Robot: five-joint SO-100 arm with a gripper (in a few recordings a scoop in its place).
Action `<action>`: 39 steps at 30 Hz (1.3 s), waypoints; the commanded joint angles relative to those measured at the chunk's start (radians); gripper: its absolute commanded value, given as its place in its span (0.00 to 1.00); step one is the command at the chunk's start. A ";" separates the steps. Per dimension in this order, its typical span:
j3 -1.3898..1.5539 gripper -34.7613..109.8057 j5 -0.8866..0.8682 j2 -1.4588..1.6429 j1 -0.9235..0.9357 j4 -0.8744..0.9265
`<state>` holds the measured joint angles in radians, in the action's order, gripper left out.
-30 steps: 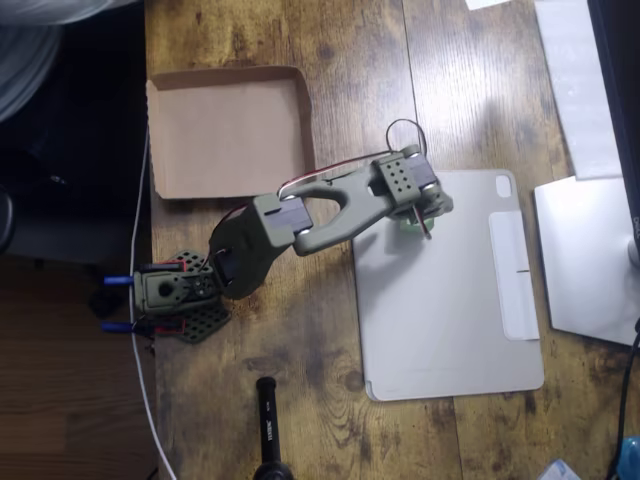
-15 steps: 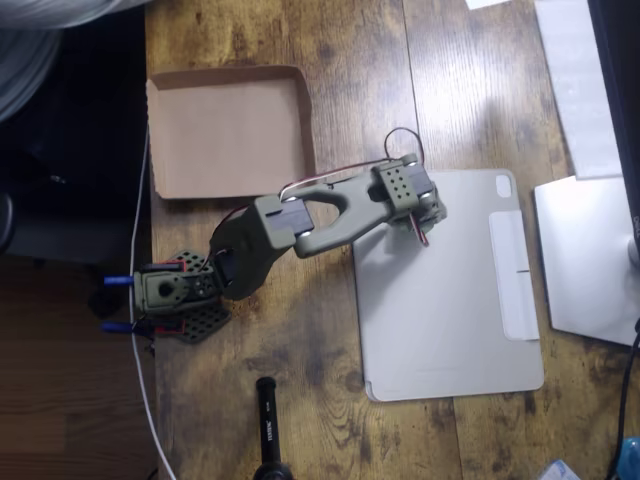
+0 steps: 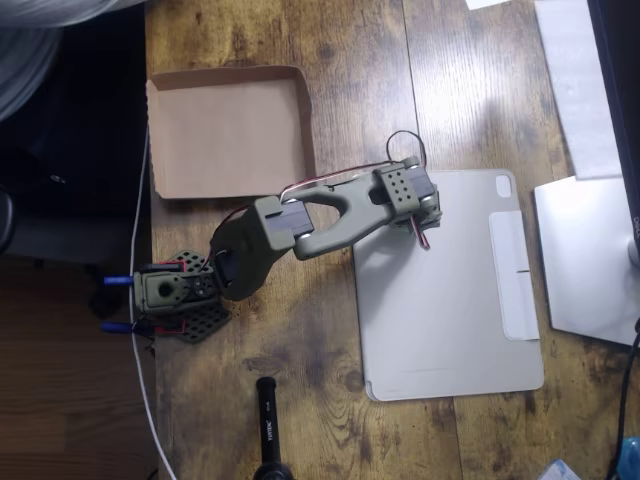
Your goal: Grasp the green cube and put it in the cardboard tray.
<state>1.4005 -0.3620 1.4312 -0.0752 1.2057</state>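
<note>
From the overhead view we've got the olive-green arm reaching from its base at the lower left of the frame up toward the centre right, with the gripper sitting over the upper left corner of the grey tablet cover. We can't tell whether the claw is apart or together (the wrist block covers the fingers from up here, just a thin reddish tip pokes out below it). We can't make out the green cube either; if it's under the gripper head, it's hidden from us. The cardboard tray sits in the upper left of the frame on the wooden table, well apart from the gripper, and its inside looks plain brown.
</note>
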 commanded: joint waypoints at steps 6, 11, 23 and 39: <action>-0.031 0.33 -0.012 0.061 -0.017 -0.005; -0.083 0.33 -0.015 0.080 -0.037 0.040; -0.222 0.34 -0.020 0.075 -0.170 0.272; 0.006 0.33 0.046 0.601 -0.710 0.569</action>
<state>1.3514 -0.3283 1.8975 -0.6458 1.7533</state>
